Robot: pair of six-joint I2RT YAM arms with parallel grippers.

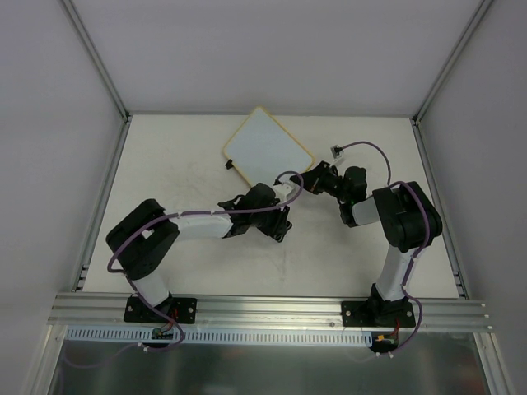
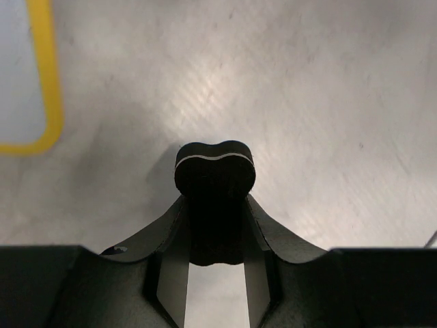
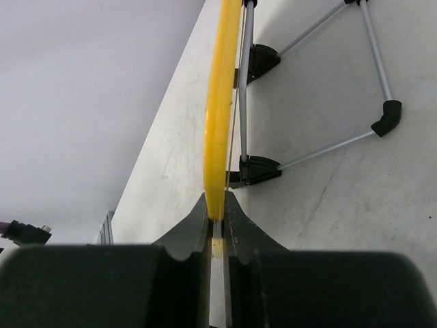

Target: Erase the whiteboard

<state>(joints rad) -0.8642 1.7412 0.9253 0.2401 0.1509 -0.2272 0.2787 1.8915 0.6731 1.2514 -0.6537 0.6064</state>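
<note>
Whiteboard gripped at the far centre of the table, eraser held beside it.
On the table (image 1: 181, 164) the whiteboard (image 1: 265, 146) sits skewed; the right gripper (image 3: 217, 213) pinches its yellow right-hand rim. The left gripper (image 2: 215, 205) clamps a black eraser (image 2: 215, 167) just near of the board, not touching it. A small cabled camera sits further right, on the right gripper.

The left pincer (image 2: 215, 208) is clamped on a black eraser (image 2: 215, 167) (thin pale line across it). Up-left of the eraser, well apart, a yellow-framed corner of the whiteboard (image 2: 19, 75) lies on the grey desk (image 2: 328, 102).
</note>
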